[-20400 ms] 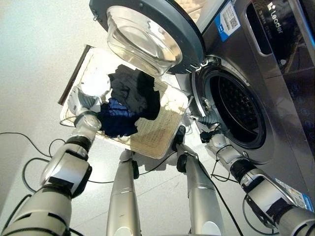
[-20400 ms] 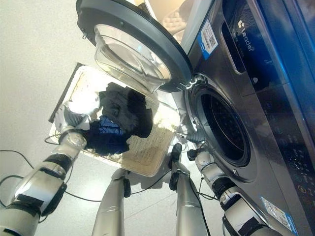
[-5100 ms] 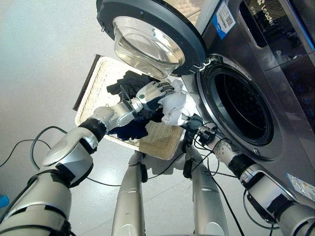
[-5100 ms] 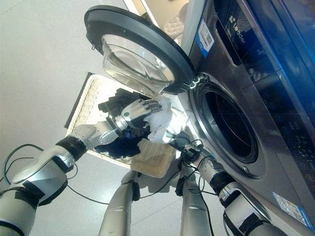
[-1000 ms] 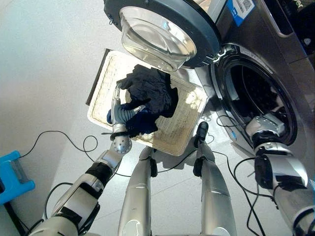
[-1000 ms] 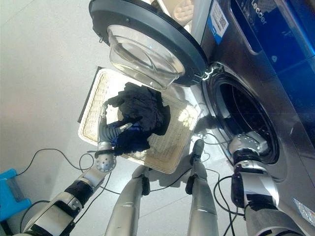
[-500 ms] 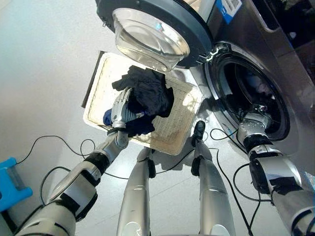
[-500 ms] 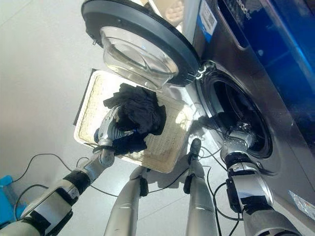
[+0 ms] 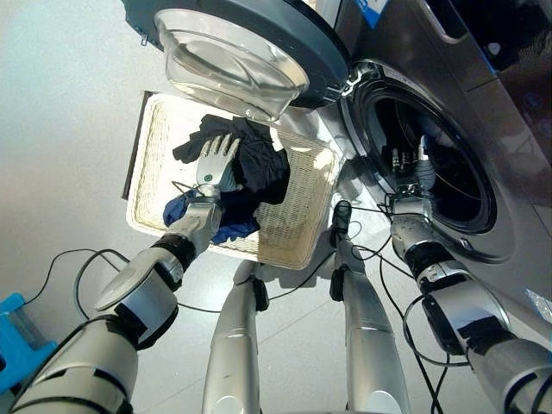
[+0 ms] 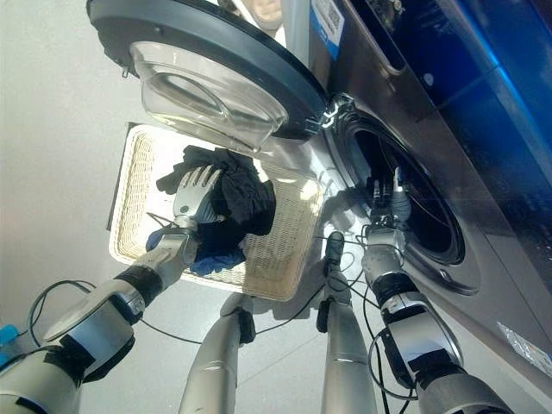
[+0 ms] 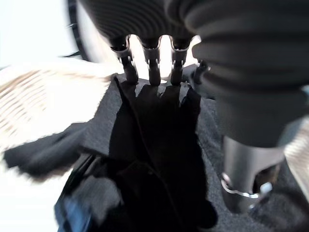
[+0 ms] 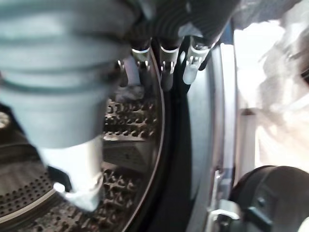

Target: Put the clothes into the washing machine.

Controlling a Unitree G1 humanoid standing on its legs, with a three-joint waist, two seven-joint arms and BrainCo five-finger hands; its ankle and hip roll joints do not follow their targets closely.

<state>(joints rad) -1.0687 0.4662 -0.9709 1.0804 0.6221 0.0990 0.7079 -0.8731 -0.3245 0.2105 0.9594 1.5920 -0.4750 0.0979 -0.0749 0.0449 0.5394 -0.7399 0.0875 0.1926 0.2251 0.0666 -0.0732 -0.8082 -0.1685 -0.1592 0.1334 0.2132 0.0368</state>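
A heap of black clothes (image 9: 261, 169) lies in a white wicker basket (image 9: 293, 226) on the floor, with a blue garment (image 9: 231, 231) under it. My left hand (image 9: 216, 162) rests open on the near side of the heap, fingers (image 11: 150, 64) straight over the black cloth (image 11: 154, 145). The washing machine's drum (image 9: 453, 172) stands open to the right. My right hand (image 9: 416, 172) is in the drum mouth, open, fingers (image 12: 166, 67) straight and holding nothing. Past them shows the perforated drum wall (image 12: 126, 145).
The round glass door (image 9: 237, 53) hangs open over the basket's far edge. The machine's grey front (image 9: 397, 52) fills the right side. A blue object (image 9: 15, 332) sits on the pale floor at the lower left.
The camera has shifted. My left hand has slid up onto the black heap with fingers spread. My right hand has moved level in the drum mouth, fingers pointing partly down.
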